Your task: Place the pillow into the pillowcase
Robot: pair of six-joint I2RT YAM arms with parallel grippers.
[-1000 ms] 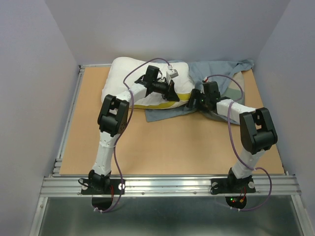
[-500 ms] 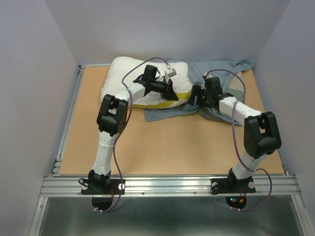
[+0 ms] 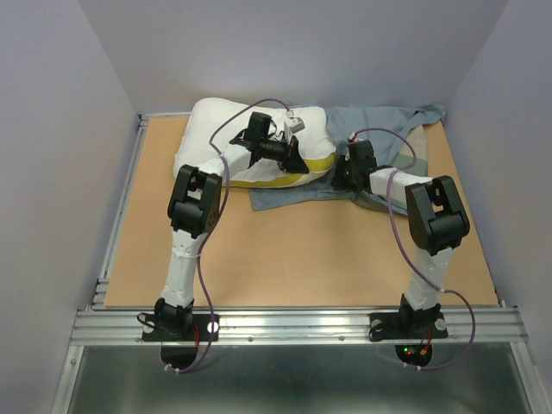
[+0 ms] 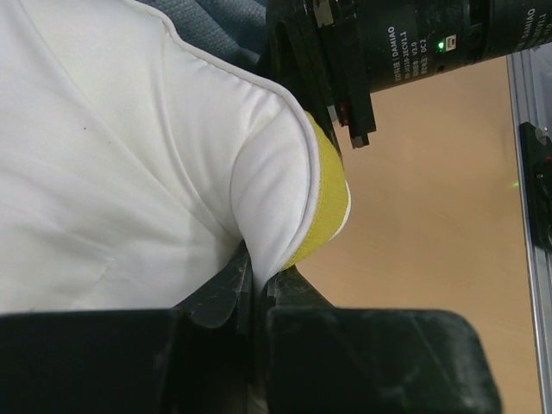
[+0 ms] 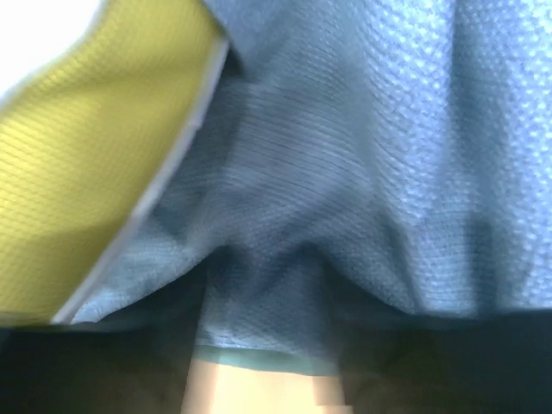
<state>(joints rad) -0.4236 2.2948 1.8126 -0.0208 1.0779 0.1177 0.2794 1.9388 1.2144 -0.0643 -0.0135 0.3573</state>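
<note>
The white quilted pillow lies at the back of the table, its yellow band on the near right edge. My left gripper is shut on the pillow's corner; in the left wrist view its jaws pinch white fabric beside the yellow band. The grey-blue pillowcase lies crumpled to the right and partly under the pillow. My right gripper is at the pillowcase's front edge. In the right wrist view its fingers stand apart with the blue cloth between them.
A metal rail runs along the table's left side and another along the front. Grey walls close in the back and both sides. The right arm's wrist sits just to the right of the pillow's gripped corner.
My right arm has swung left and back, bringing its gripper up to the pillow's yellow edge. My left gripper has shifted slightly back and left with the pillow's corner.
</note>
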